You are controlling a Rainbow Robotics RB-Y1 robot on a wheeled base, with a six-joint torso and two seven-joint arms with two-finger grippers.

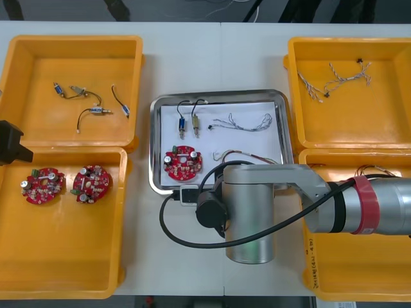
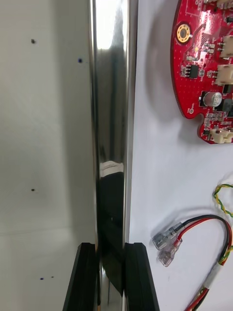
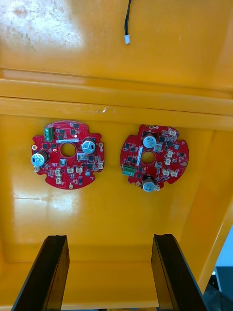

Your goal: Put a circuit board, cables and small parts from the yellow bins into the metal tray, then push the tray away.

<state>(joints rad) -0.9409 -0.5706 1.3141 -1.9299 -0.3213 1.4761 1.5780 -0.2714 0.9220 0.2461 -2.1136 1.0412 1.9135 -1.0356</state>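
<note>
Rim of shiny rectangular metal tray [image 2: 114,97] pinched by right gripper [image 2: 112,279]; left gripper [image 3: 110,272] idle.
Front view: tray, between yellow plastic bins [image 1: 70,64], holds one round red circuit board [image 1: 183,163], two small metal parts [image 1: 187,125], twisted blue and white cable [image 1: 244,122], red and yellow cable [image 1: 247,156]; right arm [image 1: 276,199] covers its near edge. Right wrist view: black fingers [image 2: 140,277] closed on either side of rim. Left wrist view: fingers wide apart, empty, above two more red boards [image 3: 68,154] in bin.

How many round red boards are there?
3. The outer board and inner board lie side by side in the near left yellow bin. The third board lies in the metal tray. The right arm might hide others.
</note>
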